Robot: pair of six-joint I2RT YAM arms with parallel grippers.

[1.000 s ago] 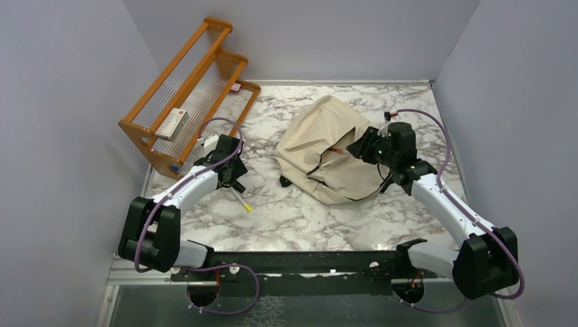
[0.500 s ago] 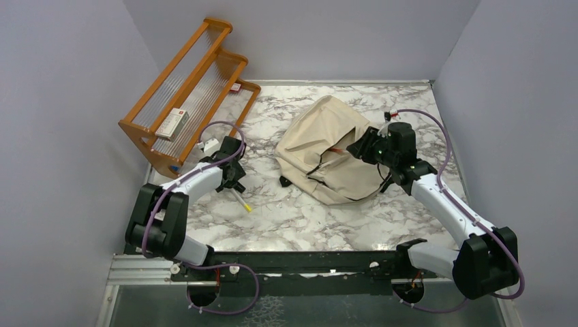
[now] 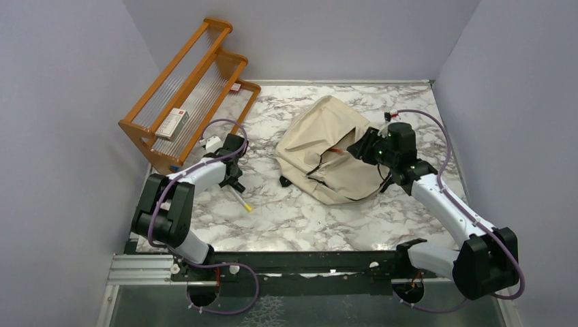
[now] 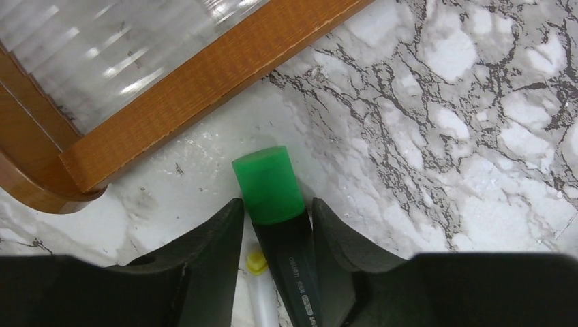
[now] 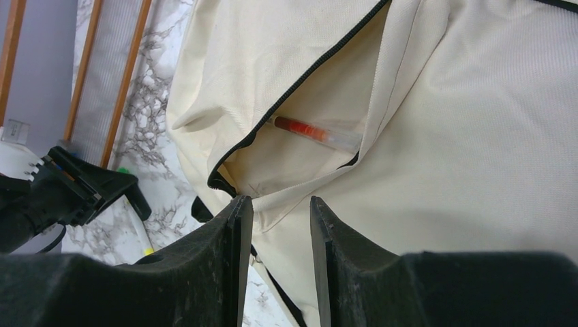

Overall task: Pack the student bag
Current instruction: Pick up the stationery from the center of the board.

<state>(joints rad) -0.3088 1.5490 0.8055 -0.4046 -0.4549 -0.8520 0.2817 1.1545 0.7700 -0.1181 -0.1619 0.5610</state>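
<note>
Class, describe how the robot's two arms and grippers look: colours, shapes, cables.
Both the left arm and the right arm have white, rounded link shells with black joints and black bases. A purple cable loops along each. The left gripper and right gripper each have two matt black, wedge-shaped fingers tapering to blunt tips.

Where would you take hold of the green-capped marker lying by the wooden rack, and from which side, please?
Grip the marker on its dark barrel just behind the green cap, coming straight down with a finger on each long side. It lies flat on the table, so only its sides are free. A yellow-tipped pen lies right beside it; keep that outside the jaws.
</note>
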